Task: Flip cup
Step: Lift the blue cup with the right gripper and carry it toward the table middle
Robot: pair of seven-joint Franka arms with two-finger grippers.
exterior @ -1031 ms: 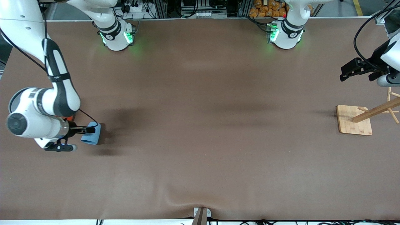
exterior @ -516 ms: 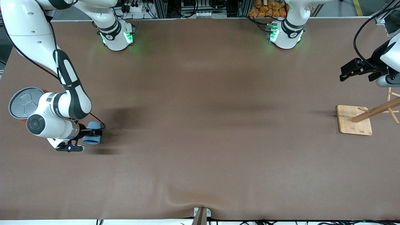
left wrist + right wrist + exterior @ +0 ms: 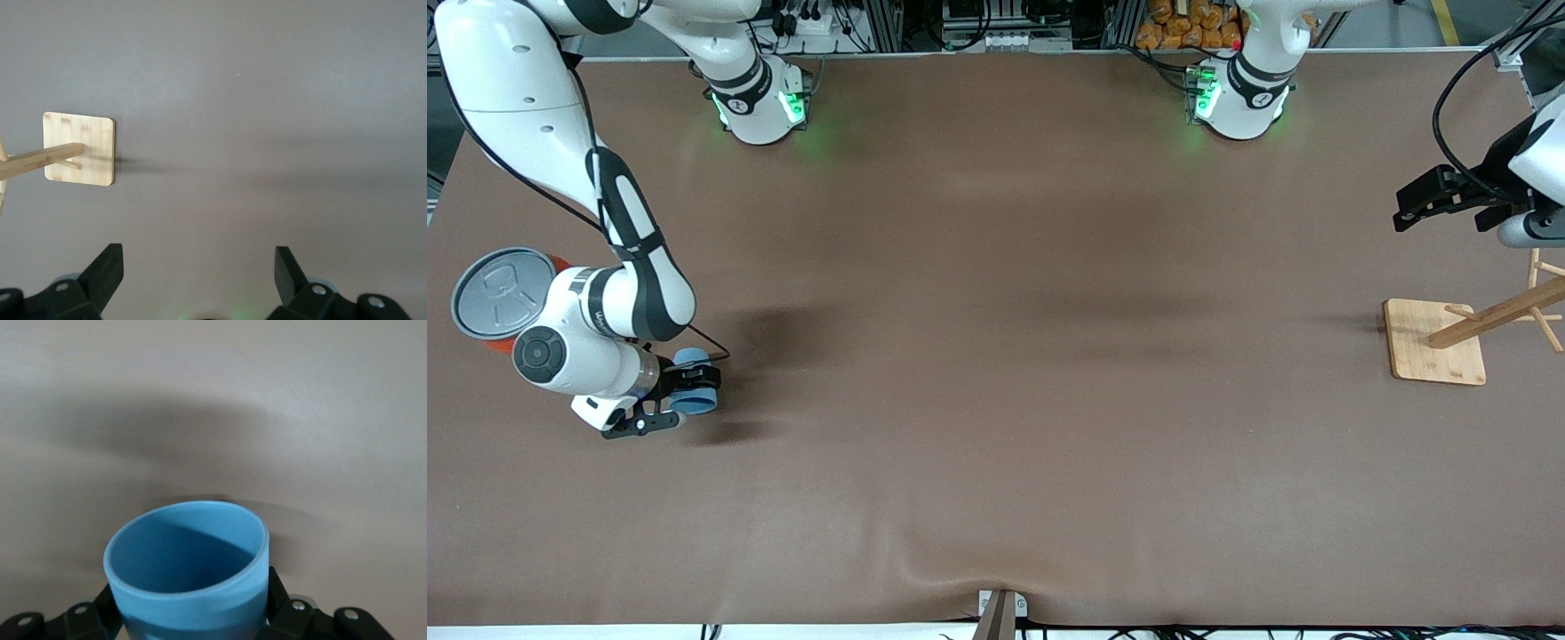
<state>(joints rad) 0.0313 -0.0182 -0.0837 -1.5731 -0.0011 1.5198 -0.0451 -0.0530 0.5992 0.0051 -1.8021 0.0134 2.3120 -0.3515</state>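
- Our right gripper (image 3: 694, 380) is down low at the right arm's end of the table, and it is pinching the cup (image 3: 695, 392)
- In the right wrist view the black fingers (image 3: 283, 603) press on both sides of the cup (image 3: 190, 567), around its middle
- The cup is small and light blue, darker blue inside. Its open mouth points sideways, toward the wrist camera, so it sits tipped, not flat
- We can't tell if it touches the table or hangs just over it
- The big orange can (image 3: 494, 298) w/ a grey lid stands just beside the right arm, farther from the front camera than the cup
- Our left gripper (image 3: 1440, 200) waits up high at the left arm's end, fingers spread wide, holding nothing. It hangs nr the wooden rack (image 3: 1436, 342)
- The right arm is the close one; the left is well apart from the cup
- We think the next bit is a wrist turn: the cup's long line runs across the gripper, so tilting the wrist should swing the mouth up or down
- It may slip
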